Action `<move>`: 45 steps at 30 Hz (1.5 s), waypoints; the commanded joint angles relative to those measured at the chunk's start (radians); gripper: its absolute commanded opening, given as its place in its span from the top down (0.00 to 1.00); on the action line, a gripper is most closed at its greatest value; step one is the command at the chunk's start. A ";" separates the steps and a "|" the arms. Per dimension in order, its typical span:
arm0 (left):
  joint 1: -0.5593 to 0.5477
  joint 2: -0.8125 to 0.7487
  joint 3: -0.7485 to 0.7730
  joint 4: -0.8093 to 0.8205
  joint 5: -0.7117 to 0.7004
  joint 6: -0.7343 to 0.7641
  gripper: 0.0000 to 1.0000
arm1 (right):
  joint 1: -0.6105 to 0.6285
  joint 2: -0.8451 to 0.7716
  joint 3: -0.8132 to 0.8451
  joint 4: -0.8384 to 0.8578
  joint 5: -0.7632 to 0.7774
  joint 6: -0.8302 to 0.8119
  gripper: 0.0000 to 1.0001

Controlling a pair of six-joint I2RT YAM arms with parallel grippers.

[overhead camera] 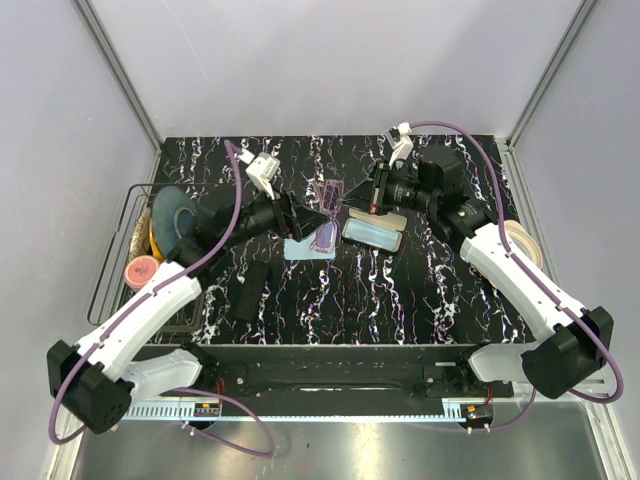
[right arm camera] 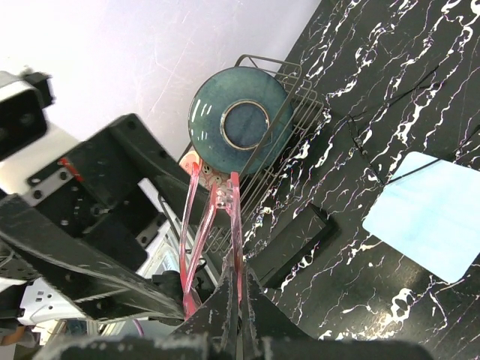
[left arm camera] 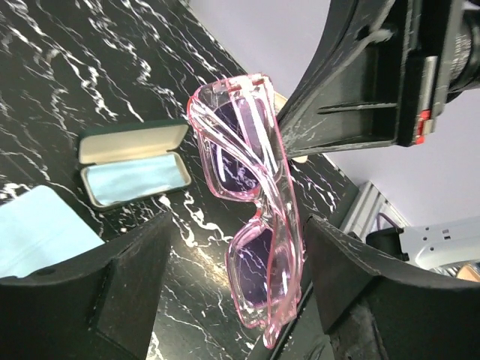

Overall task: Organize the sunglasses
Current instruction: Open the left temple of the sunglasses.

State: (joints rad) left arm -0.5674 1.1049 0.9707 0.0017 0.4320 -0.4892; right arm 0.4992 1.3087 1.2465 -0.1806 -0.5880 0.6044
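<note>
sunglasses (left arm camera: pixel 251 217): translucent pink plastic, purple lenses, between fingers of the left hand (left arm camera: pixel 236 300).
left hand: spread.
right hand (right arm camera: pixel 238 300): pressed together, pinching the frame.
case (left arm camera: pixel 135 169): dark hard shell, open, blue-lined, on the table (left arm camera: pixel 60 75) under the right hand.

The blue cloth (left arm camera: pixel 37 232) is cut by the left edge of the left wrist view. The lenses of the sunglasses (right arm camera: pixel 235 225) are hidden below the right gripper (right arm camera: pixel 238 289) — bottom centre of its view. The pink thing (overhead camera: pixel 143 271) in the rack (overhead camera: pixel 108 270), at the top view's left, is too small to tell.
</note>
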 commanded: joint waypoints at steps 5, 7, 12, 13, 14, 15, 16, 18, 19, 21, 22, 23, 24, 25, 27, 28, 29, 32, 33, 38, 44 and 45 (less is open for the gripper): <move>0.001 -0.128 -0.001 -0.045 -0.043 0.074 0.25 | 0.009 -0.008 0.036 0.027 0.007 0.017 1.00; 0.001 -0.125 -0.007 -0.048 0.017 0.077 0.26 | 0.009 -0.005 0.037 0.026 0.016 0.020 1.00; -0.003 -0.140 -0.043 -0.066 0.054 0.083 0.42 | 0.007 0.003 0.060 0.015 0.033 0.031 1.00; -0.003 -0.146 -0.044 -0.068 0.066 0.083 0.43 | 0.007 0.004 0.068 0.010 0.036 0.032 1.00; -0.003 -0.148 -0.047 -0.068 0.082 0.086 0.43 | 0.007 0.007 0.070 0.009 0.036 0.032 1.00; -0.003 -0.148 -0.049 -0.068 0.115 0.087 0.44 | 0.007 0.011 0.073 0.007 0.036 0.034 1.00; -0.003 -0.149 -0.047 -0.068 0.137 0.089 0.46 | 0.007 0.014 0.076 0.006 0.037 0.034 1.00; -0.005 -0.148 -0.049 -0.065 0.190 0.092 0.47 | 0.009 0.021 0.079 0.004 0.036 0.035 1.00; -0.003 -0.145 -0.047 -0.063 0.201 0.093 0.49 | 0.009 0.021 0.080 0.006 0.036 0.037 1.00; -0.003 -0.139 -0.049 -0.075 0.214 0.100 0.51 | 0.007 0.024 0.080 0.004 0.037 0.037 1.00; -0.005 -0.132 -0.049 -0.078 0.217 0.100 0.53 | 0.007 0.026 0.080 0.006 0.037 0.038 1.00; -0.005 -0.131 -0.047 -0.080 0.224 0.101 0.56 | 0.007 0.027 0.080 0.006 0.037 0.040 1.00; -0.005 -0.128 -0.046 -0.081 0.231 0.101 0.57 | 0.009 0.026 0.082 0.006 0.037 0.040 1.00; -0.006 -0.125 -0.044 -0.083 0.235 0.101 0.59 | 0.007 0.027 0.080 0.003 0.037 0.038 1.00; -0.006 -0.122 -0.040 -0.081 0.260 0.103 0.62 | 0.007 0.029 0.080 0.003 0.039 0.040 1.00; -0.006 -0.119 -0.038 -0.083 0.263 0.104 0.64 | 0.007 0.029 0.082 0.004 0.040 0.040 1.00; -0.006 -0.119 -0.036 -0.081 0.270 0.104 0.64 | 0.007 0.032 0.082 0.004 0.040 0.040 1.00; -0.005 -0.114 -0.023 -0.083 0.300 0.107 0.64 | 0.007 0.034 0.082 0.003 0.040 0.038 1.00; -0.005 -0.112 -0.020 -0.083 0.318 0.110 0.64 | 0.007 0.035 0.082 0.004 0.040 0.037 1.00; -0.005 -0.100 -0.013 -0.034 0.349 0.080 0.65 | 0.009 0.035 0.073 0.009 0.040 0.025 1.00; -0.005 -0.037 0.019 -0.012 0.378 -0.018 0.61 | 0.009 0.014 0.024 0.061 0.033 0.014 1.00; -0.005 -0.027 0.025 -0.011 0.396 -0.032 0.61 | 0.007 0.008 0.019 0.067 0.033 0.012 1.00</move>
State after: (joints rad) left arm -0.5682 1.0401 0.9367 -0.0746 0.7475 -0.4404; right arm 0.5030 1.3426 1.2781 -0.1982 -0.5644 0.6308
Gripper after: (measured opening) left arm 0.385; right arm 0.011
